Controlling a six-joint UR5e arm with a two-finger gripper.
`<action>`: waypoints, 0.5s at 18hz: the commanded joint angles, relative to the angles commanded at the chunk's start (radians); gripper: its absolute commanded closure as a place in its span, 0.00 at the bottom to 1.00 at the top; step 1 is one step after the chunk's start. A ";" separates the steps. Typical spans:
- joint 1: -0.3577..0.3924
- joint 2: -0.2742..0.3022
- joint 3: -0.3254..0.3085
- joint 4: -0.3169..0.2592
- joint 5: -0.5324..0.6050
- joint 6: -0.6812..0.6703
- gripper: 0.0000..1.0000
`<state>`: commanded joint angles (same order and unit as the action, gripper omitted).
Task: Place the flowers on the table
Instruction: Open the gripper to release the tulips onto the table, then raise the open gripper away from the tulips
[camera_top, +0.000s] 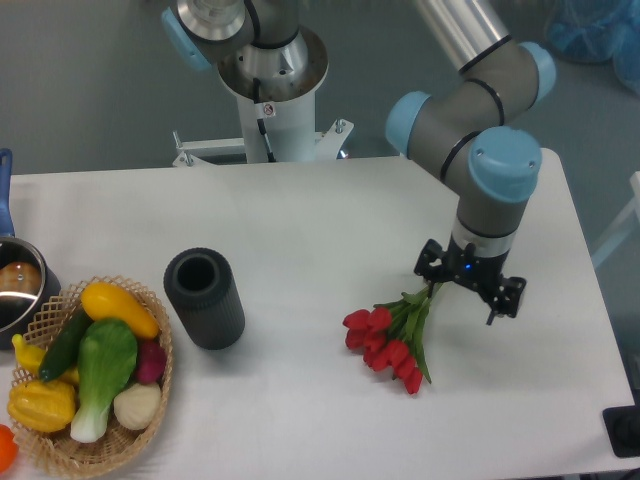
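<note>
The flowers (388, 340), a small bunch of red tulips with green stems and leaves, lie on the white table (300, 210) right of centre. The blooms point toward the front left and the stem ends point up toward the gripper. My gripper (470, 288) hangs straight down well above the stem ends, clear of the table. Its black jaws look spread wide apart, and the stems end well below the jaws rather than between the two. The fingertips are partly hidden by the gripper body.
A dark ribbed cylinder (205, 298) stands upright left of centre. A wicker basket (150, 405) with colourful vegetables sits at the front left corner. A metal pot (18, 290) stands at the left edge. The arm's base (272, 95) is at the back.
</note>
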<state>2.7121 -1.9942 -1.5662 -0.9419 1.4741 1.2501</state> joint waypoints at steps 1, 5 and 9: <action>-0.003 0.000 0.008 -0.002 0.000 0.002 0.00; 0.001 -0.006 0.029 0.003 0.015 0.047 0.00; 0.015 -0.005 0.025 0.003 0.017 0.074 0.00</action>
<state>2.7274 -1.9988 -1.5416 -0.9388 1.4910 1.3238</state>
